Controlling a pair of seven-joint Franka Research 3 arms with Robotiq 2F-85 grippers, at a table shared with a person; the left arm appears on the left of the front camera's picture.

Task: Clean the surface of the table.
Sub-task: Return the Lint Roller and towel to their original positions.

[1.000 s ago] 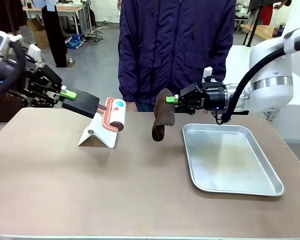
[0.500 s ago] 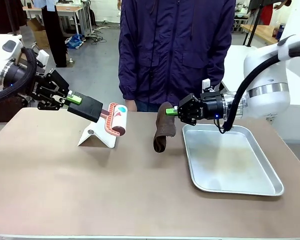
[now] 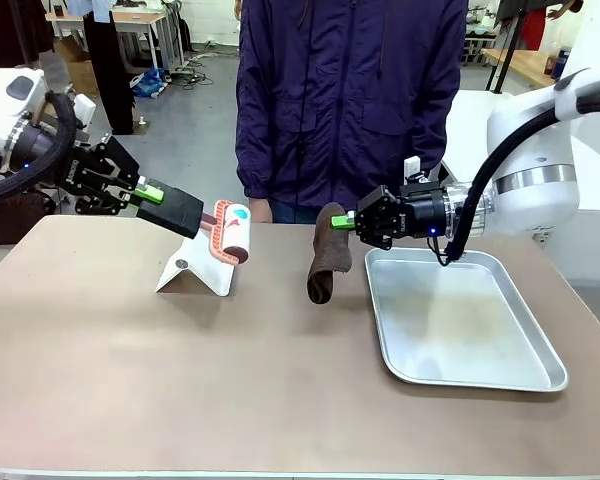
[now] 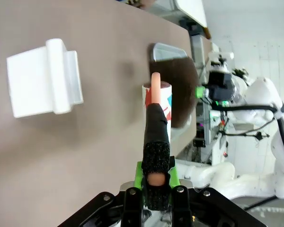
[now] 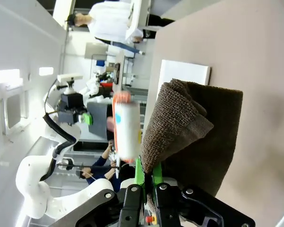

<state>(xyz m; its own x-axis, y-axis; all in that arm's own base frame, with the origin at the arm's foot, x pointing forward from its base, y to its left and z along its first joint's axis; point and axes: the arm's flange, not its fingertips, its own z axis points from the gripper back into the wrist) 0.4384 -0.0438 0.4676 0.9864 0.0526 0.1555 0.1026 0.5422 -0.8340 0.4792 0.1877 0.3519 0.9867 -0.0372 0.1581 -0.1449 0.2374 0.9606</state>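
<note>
The left end effector was clamped on the lint roller handle above its white stand. The right end effector pinched a brown cloth, dangling over the tabletop for wiping.

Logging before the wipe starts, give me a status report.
Left tool shut on lint roller above white stand. Right tool shut on brown cloth, hanging over table. Silver tray occupies the right side.
</note>
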